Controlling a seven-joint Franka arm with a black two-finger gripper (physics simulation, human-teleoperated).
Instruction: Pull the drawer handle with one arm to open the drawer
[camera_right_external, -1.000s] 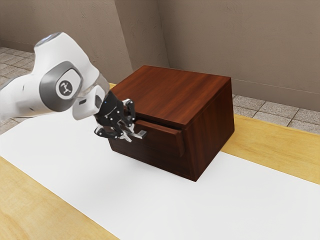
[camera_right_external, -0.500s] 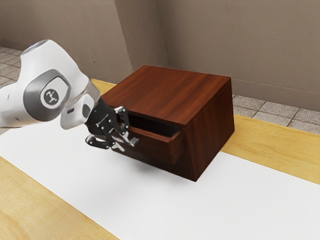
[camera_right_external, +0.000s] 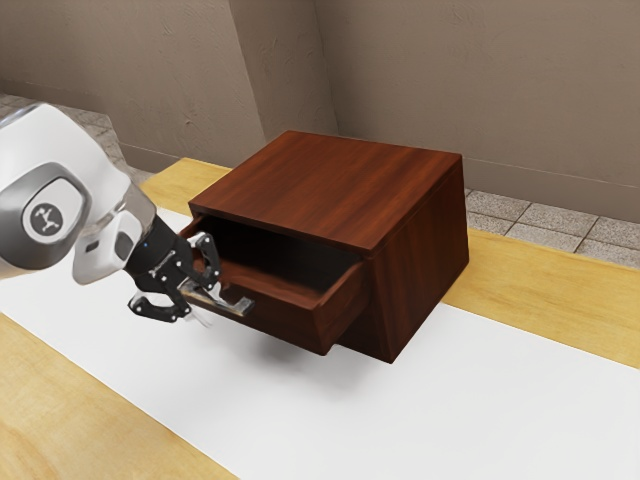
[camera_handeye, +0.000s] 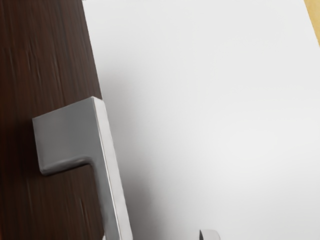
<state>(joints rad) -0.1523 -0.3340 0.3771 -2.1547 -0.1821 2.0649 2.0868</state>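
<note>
The gripper is hooking the handle with one finger, best pulling the half-open drawer squarely toward eight o'clock.

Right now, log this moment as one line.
phase: pull | gripper: at handle | drawer: partly open, sticking out of cabinet front | cabinet: on white sheet

A grey handle juts from the dark drawer front.
</note>
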